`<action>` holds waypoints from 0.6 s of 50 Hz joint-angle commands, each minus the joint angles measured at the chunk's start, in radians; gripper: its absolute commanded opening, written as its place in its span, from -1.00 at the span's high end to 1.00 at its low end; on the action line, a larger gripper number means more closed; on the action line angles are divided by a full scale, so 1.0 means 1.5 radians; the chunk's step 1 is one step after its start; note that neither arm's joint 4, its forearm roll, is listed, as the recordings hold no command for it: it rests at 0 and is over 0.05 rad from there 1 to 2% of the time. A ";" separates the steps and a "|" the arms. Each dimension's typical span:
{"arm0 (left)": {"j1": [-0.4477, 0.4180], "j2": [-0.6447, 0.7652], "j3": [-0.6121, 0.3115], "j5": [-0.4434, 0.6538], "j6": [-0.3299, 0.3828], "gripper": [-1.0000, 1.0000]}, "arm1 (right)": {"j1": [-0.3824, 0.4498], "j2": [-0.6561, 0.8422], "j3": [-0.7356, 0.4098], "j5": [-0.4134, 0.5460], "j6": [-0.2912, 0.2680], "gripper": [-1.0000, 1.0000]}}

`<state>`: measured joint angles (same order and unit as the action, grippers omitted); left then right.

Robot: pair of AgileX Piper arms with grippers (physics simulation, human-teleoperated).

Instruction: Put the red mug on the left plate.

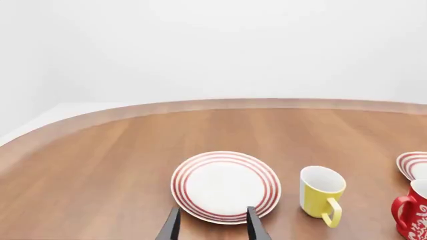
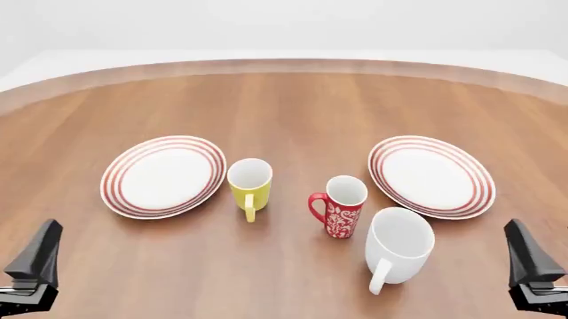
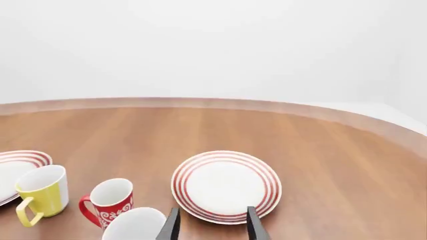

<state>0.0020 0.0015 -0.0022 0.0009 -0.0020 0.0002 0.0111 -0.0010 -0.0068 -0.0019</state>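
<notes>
Left gripper [image 1: 213, 225]: fingers parted with a clear gap, holding nothing and touching nothing; in the front view it sits at the table's 7 o'clock edge, well apart from all crockery. Left plate [image 2: 163, 176]: white with red rings, flat on the wooden table [image 2: 293, 106] at about 9 o'clock of the group, nothing on it. Yellow mug [image 2: 249, 186]: upright, just beside the left plate's 3 o'clock rim, handle toward the camera. Red mug [image 2: 338, 206]: upright on the table near centre, between the yellow mug and the right plate, handle toward 9 o'clock; it stands apart from the left plate, with the yellow mug between them. White mug [image 2: 398, 244]: at 5 o'clock of the red mug, close beside it; contact cannot be told. Right plate [image 2: 431, 176]: at 3 o'clock, bare. Right gripper [image 3: 213, 225]: fingers likewise parted, grasping nothing, at the 5 o'clock edge, clear of every item.
</notes>
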 commanded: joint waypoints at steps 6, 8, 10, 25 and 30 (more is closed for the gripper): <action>0.003 0.002 -0.002 0.000 -0.004 -1.00 | 0.000 0.027 -0.001 -0.021 -0.004 -1.00; 0.003 0.002 -0.002 0.000 -0.004 -1.00 | 0.000 0.027 -0.003 -0.019 -0.004 -1.00; 0.004 0.001 -0.003 0.001 -0.004 -1.00 | 0.000 0.030 -0.001 -0.023 -0.004 -1.00; -0.013 -0.001 -0.025 -0.003 0.042 -1.00 | -0.002 0.021 -0.001 -0.013 -0.003 -1.00; -0.022 0.000 -0.041 0.023 0.035 -1.00 | -0.002 0.012 -0.001 -0.004 -0.003 -1.00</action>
<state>-0.0097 0.0013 -0.0326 0.0072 0.0331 -0.0019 0.0387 -0.0041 -0.0213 -0.0072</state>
